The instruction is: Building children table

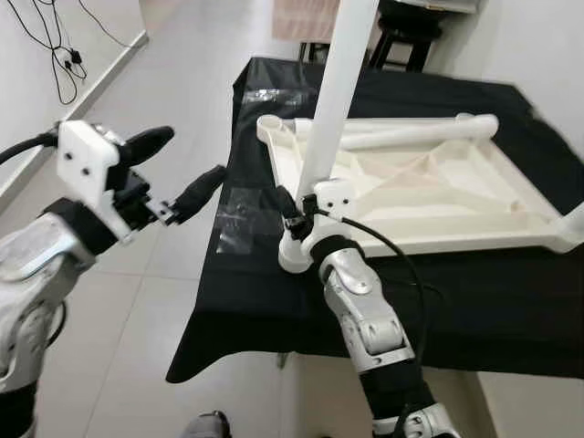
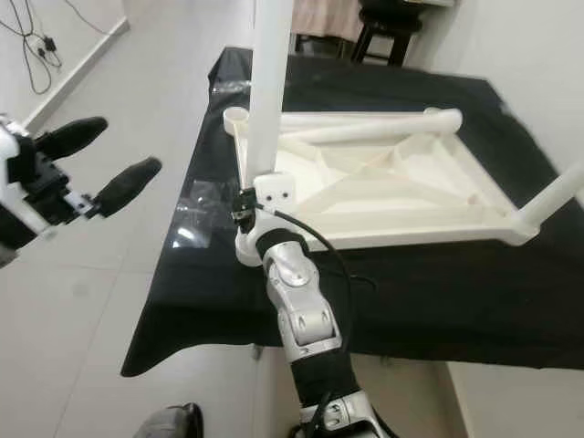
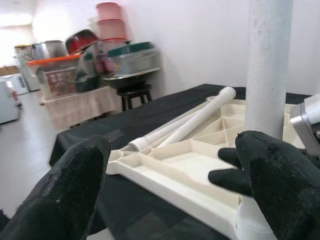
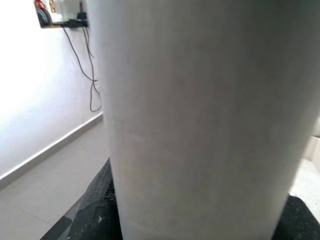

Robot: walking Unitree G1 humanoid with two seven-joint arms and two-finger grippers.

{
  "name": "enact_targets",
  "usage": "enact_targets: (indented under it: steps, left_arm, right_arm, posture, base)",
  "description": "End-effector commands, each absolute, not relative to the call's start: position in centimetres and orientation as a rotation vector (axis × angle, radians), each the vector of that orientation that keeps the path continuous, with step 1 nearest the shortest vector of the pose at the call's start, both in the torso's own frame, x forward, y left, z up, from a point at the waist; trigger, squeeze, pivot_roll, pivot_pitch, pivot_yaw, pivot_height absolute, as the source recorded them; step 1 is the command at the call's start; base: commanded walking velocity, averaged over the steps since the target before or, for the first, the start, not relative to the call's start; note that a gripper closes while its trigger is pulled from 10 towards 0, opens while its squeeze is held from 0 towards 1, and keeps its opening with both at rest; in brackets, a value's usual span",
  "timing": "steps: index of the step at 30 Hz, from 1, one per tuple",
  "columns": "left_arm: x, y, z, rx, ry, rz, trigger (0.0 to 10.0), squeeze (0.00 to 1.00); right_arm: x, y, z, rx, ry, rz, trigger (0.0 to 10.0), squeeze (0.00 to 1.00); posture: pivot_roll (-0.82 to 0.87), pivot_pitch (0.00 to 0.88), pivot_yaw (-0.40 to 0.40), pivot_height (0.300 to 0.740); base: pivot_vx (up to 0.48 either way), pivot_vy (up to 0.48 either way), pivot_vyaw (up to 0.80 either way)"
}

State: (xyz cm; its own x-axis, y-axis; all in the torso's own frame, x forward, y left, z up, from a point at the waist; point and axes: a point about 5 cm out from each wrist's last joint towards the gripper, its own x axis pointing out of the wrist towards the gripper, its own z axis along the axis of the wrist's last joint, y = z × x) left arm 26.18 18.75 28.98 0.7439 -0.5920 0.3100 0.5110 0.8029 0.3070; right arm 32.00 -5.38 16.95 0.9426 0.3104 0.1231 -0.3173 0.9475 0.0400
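A white plastic table top (image 1: 438, 196) lies upside down on a black-draped table (image 1: 274, 301). One white leg (image 1: 333, 100) stands upright in the near-left corner socket, with my right gripper (image 1: 294, 217) shut around its base; the leg (image 4: 200, 120) is pressed close to the right wrist camera. Another leg (image 2: 557, 196) sticks out of the near-right corner. Two loose legs (image 1: 420, 135) lie across the far side of the top. My left gripper (image 1: 193, 155) hovers open over the floor, left of the table and facing the upright leg (image 3: 267, 65).
A dark stool (image 1: 401, 36) stands behind the table. Cables (image 1: 55, 46) hang on the left wall. Pots and containers (image 3: 100, 55) are stacked on a side table. A dark shoe (image 1: 205, 426) shows on the tiled floor by the table's near-left corner.
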Motion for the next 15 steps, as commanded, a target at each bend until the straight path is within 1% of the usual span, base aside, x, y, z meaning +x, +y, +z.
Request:
enact_targets:
  steps: [1, 2, 3, 6, 7, 9, 10, 12, 15]
  left_arm:
    - [26.8, 17.7, 29.4, 0.193, -0.426, -0.681, 10.0, 0.00]
    - [27.2, 17.2, 29.8, 0.189, -0.437, -0.717, 10.0, 0.00]
    - [27.2, 17.2, 29.8, 0.189, -0.437, -0.717, 10.0, 0.00]
    - [28.2, 15.5, 31.0, 0.178, -0.466, -0.809, 10.0, 0.00]
    - [28.2, 15.5, 31.0, 0.178, -0.466, -0.809, 10.0, 0.00]
    - [28.6, 14.6, 31.7, 0.174, -0.481, -0.869, 10.0, 0.00]
    - [28.6, 14.6, 31.7, 0.174, -0.481, -0.869, 10.0, 0.00]
    - [29.1, 13.4, 32.4, 0.173, -0.494, -0.934, 10.0, 0.00]
    - [29.3, 12.7, 32.7, 0.178, -0.499, -0.968, 10.0, 0.00]
  right_arm:
    - [30.4, -2.6, 12.5, 0.202, 0.089, 0.332, 10.0, 0.00]
    - [30.4, -2.5, 12.5, 0.213, 0.086, 0.329, 10.0, 0.00]
    - [30.4, -2.5, 12.5, 0.213, 0.086, 0.329, 10.0, 0.00]
    - [30.3, -2.2, 12.5, 0.241, 0.087, 0.333, 10.0, 0.00]
    - [30.3, -2.2, 12.5, 0.241, 0.087, 0.333, 10.0, 0.00]
    - [30.2, -2.0, 12.5, 0.248, 0.083, 0.338, 10.0, 0.00]
    - [30.2, -2.0, 12.5, 0.248, 0.083, 0.338, 10.0, 0.00]
    - [30.2, -1.8, 12.5, 0.248, 0.080, 0.344, 10.0, 0.00]
    - [30.1, -1.7, 12.5, 0.248, 0.076, 0.349, 10.0, 0.00]
  posture:
    - [0.16, 0.170, -0.036, 0.740]
    - [0.16, 0.171, -0.034, 0.740]
    - [0.16, 0.171, -0.034, 0.740]
    - [0.16, 0.177, -0.031, 0.740]
    - [0.16, 0.177, -0.031, 0.740]
    - [0.16, 0.182, -0.027, 0.740]
    - [0.16, 0.182, -0.027, 0.740]
    - [0.16, 0.185, -0.022, 0.740]
    - [0.16, 0.186, -0.021, 0.740]
  base:
    - [0.000, 0.000, 0.00]
    - [0.000, 0.000, 0.00]
    - [0.000, 0.000, 0.00]
    - [0.000, 0.000, 0.00]
    - [0.000, 0.000, 0.00]
    - [0.000, 0.000, 0.00]
    - [0.000, 0.000, 0.00]
    - [0.000, 0.000, 0.00]
    - [0.000, 0.000, 0.00]
